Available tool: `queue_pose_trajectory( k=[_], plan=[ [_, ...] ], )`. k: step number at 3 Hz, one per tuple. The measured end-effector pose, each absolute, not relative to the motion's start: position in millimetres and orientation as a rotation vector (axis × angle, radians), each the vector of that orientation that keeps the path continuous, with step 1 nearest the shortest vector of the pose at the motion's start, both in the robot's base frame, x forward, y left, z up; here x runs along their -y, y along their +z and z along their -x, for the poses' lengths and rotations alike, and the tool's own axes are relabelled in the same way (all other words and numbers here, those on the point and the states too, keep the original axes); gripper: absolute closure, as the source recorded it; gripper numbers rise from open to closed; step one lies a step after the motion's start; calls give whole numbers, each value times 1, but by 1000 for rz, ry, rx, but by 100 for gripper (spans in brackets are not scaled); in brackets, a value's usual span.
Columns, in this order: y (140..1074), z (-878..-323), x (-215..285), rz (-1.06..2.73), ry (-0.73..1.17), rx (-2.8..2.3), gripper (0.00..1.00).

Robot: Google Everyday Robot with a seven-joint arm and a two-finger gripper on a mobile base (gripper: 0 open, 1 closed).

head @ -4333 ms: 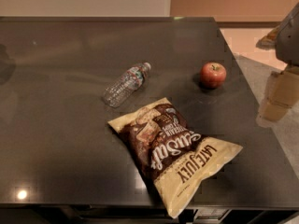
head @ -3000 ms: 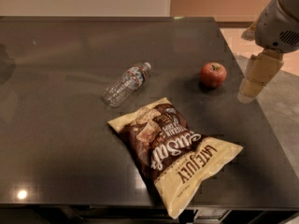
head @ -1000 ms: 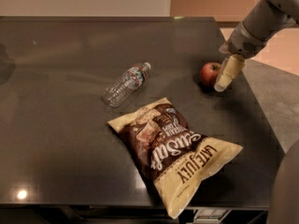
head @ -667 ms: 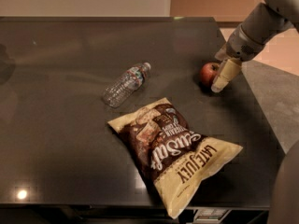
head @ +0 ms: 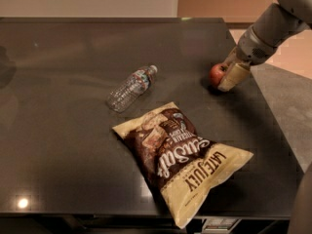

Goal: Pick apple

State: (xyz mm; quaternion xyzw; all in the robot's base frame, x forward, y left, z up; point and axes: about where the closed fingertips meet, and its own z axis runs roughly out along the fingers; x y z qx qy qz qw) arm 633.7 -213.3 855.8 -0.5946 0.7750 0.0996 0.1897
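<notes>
The apple point(head: 216, 73), small, round and red, sits on the dark table point(head: 63, 130) near its right edge. My gripper point(head: 229, 79) comes down from the upper right on the grey arm point(head: 265, 30). Its cream-coloured tip is right against the apple's right side and hides part of it. I cannot tell whether it is touching the apple or gripping it.
A clear plastic water bottle point(head: 131, 87) lies on its side left of the apple. A large brown and cream chip bag point(head: 180, 155) lies in front, towards the table's near edge. The table's right edge runs just past the apple, with grey floor point(head: 287, 106) beyond.
The gripper has moved from beyond the table's right edge leftwards to the apple and now covers its right side. The apple, bottle and bag have not moved.
</notes>
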Motion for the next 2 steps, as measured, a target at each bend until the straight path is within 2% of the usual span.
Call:
queue_pose_trajectory(
  k=[1, 2],
  plan=[
    [887, -626, 206, 1698, 222, -2156, 86],
    [930, -616, 193, 1741, 176, -2112, 100]
  ],
)
